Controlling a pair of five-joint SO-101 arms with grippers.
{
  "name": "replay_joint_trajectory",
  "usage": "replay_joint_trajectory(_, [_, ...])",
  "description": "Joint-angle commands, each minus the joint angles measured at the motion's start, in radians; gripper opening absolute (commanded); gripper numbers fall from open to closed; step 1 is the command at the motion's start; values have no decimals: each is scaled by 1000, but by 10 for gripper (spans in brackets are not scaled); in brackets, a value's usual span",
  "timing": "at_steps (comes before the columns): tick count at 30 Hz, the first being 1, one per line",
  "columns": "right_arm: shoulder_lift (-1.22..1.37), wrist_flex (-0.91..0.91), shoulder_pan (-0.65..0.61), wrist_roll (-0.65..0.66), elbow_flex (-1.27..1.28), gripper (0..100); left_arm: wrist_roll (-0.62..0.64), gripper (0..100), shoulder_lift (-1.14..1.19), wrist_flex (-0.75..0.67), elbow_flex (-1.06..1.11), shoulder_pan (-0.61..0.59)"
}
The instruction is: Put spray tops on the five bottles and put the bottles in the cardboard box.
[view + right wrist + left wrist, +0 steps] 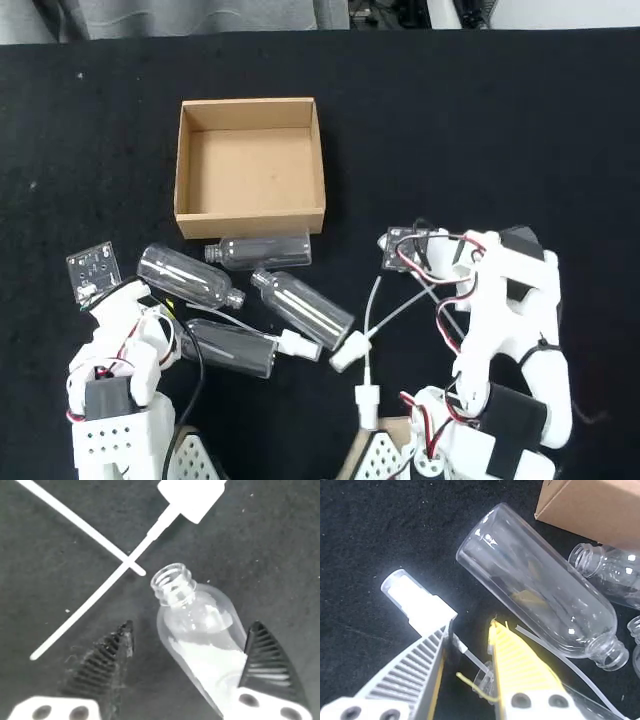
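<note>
From the high view you are looking at an empty cardboard box (pixel 250 218), with four bottles (pixel 262 250) lying on the black cloth (pixel 500 120) between it and the arms; the dark bottle (pixel 228 347) is wearing no top, and a loose spray top (pixel 350 352) is lying beside it, tube trailing. In the left wrist view your left gripper (pixel 470 625) is standing released, fingers apart; a white spray head (pixel 417 602) is resting against the tip of the grey finger (pixel 415 670), its dip tube running between the two fingers, while a clear bottle (pixel 540 600) is lying just beyond the yellow finger (pixel 520 670), neck open. In the right wrist view your right gripper (pixel 192 630) is likewise standing released, straddling an open-necked bottle (pixel 200 630) that is lying between the fingers, closer to the solid black finger (pixel 265 665); another top (pixel 192 497) is sitting just past the fingertips, its tube crossing a second tube (pixel 75 522). I am judging these bottles light, thin-walled and slick, so you are better off pinching the body near the shoulder, gently; the tubes are looking flexible and liable to snag a finger, and the crowded bottles are likely to roll when nudged.
</note>
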Motion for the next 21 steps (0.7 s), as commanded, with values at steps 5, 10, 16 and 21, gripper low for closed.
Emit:
replay_joint_trajectory(5, [-51, -43, 32, 9, 12, 261, -2, 123, -5, -2, 22, -7])
replay_joint_trajectory(10, [-51, -43, 28, -44, 8, 194, -2, 123, -5, -2, 22, -5])
replay_joint_trajectory(16, [-51, -41, 31, -133, 7, 191, -2, 123, -5, -2, 22, -5])
replay_joint_trajectory(21, [-53, -40, 32, -198, 5, 191, -2, 123, -5, -2, 22, -7])
